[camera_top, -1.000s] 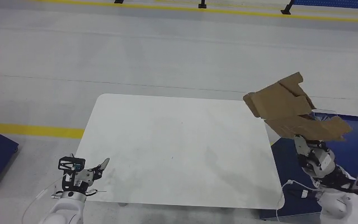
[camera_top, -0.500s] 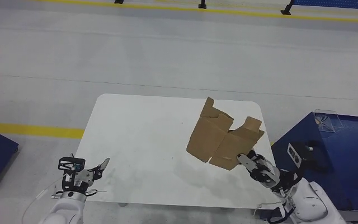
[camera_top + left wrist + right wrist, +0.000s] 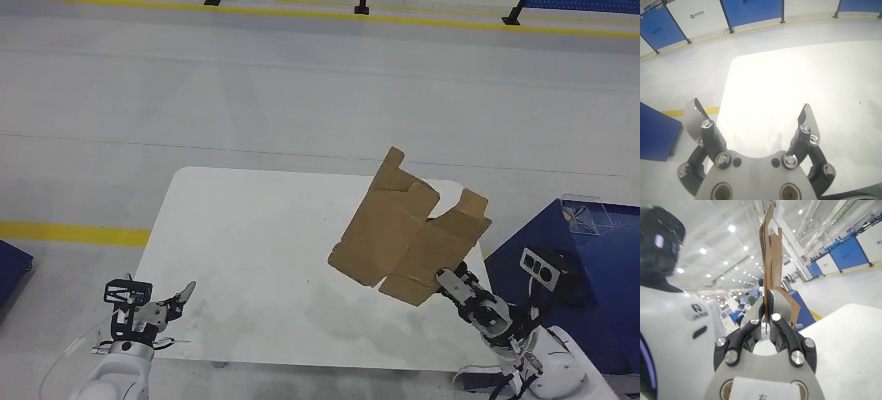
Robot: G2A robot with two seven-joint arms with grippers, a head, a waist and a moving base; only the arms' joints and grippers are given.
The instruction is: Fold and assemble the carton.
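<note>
Brown corrugated cardboard carton blank [image 3: 405, 235], still flat: held tilted above the right side of the white rounded table [image 3: 250, 260], its lower edge pinched in the right gripper [image 3: 766, 294]. Left gripper [image 3: 751, 103]: jaws wide, empty, near table's left corner. Folding apparently not begun.

I see the carton [image 3: 400, 235] as a flattened brown cardboard blank, not yet folded up, with notched flaps jutting from its far edge. It hangs tilted in the air over the right side of the white table [image 3: 260, 270], pinched at its near lower corner by the right gripper [image 3: 447, 282].
</note>
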